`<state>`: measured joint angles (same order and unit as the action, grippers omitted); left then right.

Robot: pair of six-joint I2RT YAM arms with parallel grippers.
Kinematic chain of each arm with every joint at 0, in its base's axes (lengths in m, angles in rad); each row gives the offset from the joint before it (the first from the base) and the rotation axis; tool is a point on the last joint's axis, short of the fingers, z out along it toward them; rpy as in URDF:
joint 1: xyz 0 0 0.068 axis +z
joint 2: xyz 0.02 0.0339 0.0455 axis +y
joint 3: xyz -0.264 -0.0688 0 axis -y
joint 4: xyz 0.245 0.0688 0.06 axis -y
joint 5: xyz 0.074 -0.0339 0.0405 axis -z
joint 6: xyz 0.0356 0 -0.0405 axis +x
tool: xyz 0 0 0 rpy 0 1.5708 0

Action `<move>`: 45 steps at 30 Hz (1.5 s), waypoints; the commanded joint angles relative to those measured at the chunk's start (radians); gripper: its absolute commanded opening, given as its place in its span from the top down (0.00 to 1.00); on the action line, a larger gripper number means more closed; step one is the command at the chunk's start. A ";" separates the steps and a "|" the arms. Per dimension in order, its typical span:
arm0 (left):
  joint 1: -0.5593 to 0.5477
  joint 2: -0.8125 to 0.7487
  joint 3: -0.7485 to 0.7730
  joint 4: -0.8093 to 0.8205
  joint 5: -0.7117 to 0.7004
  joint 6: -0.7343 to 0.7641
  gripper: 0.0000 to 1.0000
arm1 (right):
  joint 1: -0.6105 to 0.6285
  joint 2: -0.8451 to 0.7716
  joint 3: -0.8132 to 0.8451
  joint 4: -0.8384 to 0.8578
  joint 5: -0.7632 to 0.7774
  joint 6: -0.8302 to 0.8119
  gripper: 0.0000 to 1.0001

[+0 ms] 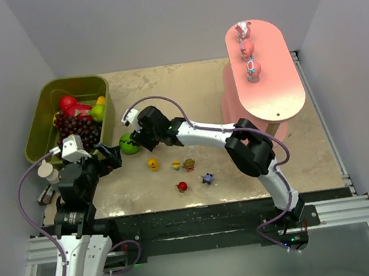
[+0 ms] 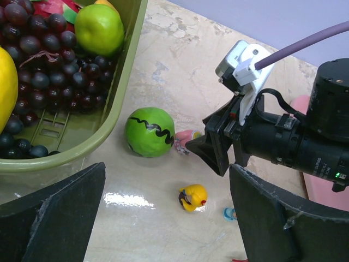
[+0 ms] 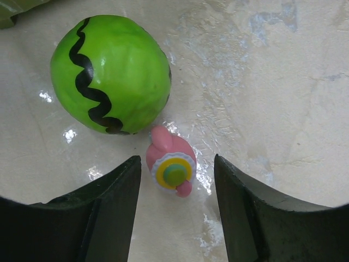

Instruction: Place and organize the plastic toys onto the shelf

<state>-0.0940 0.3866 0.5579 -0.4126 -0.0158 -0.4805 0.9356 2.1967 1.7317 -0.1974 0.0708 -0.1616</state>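
A glossy, rounded pink figurine (image 3: 170,164) was flanked, untouched, by the parted right gripper (image 3: 175,170). The left gripper (image 2: 166,180) was spread wide.

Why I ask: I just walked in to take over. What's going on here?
The right end effector is down at the table, fingers open either side of a small pink toy beside a green striped ball. The left end effector hangs open near the green bin. Three toys stand atop the pink shelf; five others lie loose on the table.

Green ball (image 3: 109,73), black wavy stripe; pink toy (image 3: 170,166), yellow-green disc; pink shelf (image 1: 268,72).
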 commanded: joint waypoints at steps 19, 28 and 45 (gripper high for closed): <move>-0.004 -0.002 0.011 0.015 -0.013 -0.012 0.01 | -0.003 -0.015 0.012 0.003 -0.020 0.077 1.00; -0.004 -0.002 0.011 0.017 -0.010 -0.012 0.00 | 0.002 -0.195 0.081 -0.253 0.110 0.269 1.00; -0.004 0.000 0.010 0.020 -0.003 -0.010 0.00 | 0.028 -0.433 0.295 -0.681 0.392 0.382 1.00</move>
<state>-0.0940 0.3866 0.5579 -0.4126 -0.0223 -0.4801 0.9497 1.8034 1.9282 -0.7425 0.2916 0.1860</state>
